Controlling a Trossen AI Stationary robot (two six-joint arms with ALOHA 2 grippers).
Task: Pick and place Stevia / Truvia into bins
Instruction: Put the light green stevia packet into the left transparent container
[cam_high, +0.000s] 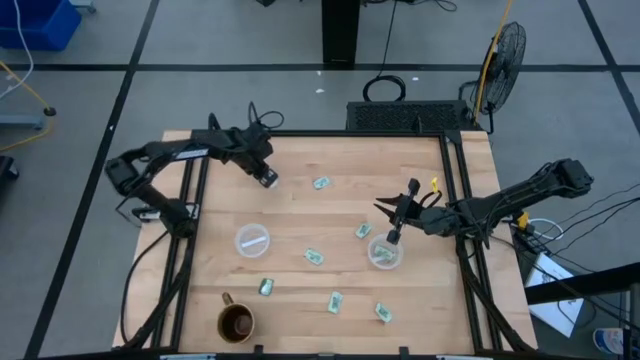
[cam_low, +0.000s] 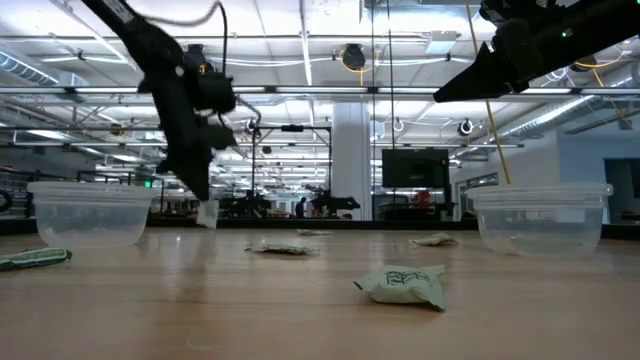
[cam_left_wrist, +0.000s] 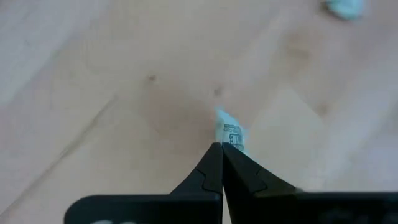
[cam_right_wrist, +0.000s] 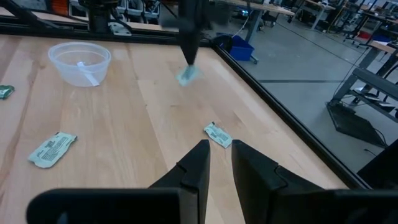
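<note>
My left gripper (cam_high: 266, 180) hovers over the far left part of the table, shut on a green-and-white Stevia packet (cam_left_wrist: 231, 133); the low view shows that packet (cam_low: 207, 213) hanging under the fingers. My right gripper (cam_high: 395, 212) is open and empty, raised just beyond the right cup (cam_high: 384, 254). The left cup (cam_high: 252, 240) stands on the table with a white strip inside. Several other packets lie flat on the wood, such as one packet (cam_high: 321, 183) at the far side, a second packet (cam_high: 314, 256) in the middle and a third packet (cam_high: 335, 301) near the front. My left gripper pinches the packet's near end (cam_left_wrist: 227, 144) between its two fingertips, coming from above and pointing down. The rest of the packet sticks out beyond the tips. It is lifted clear of the table and hangs below the fingers.
A brown mug (cam_high: 236, 322) stands at the near left corner. Black rails (cam_high: 455, 200) run along the table's left and right sides. A fan (cam_high: 503, 55) and a cable stand beyond the far edge. A packet lies between the two cups.
</note>
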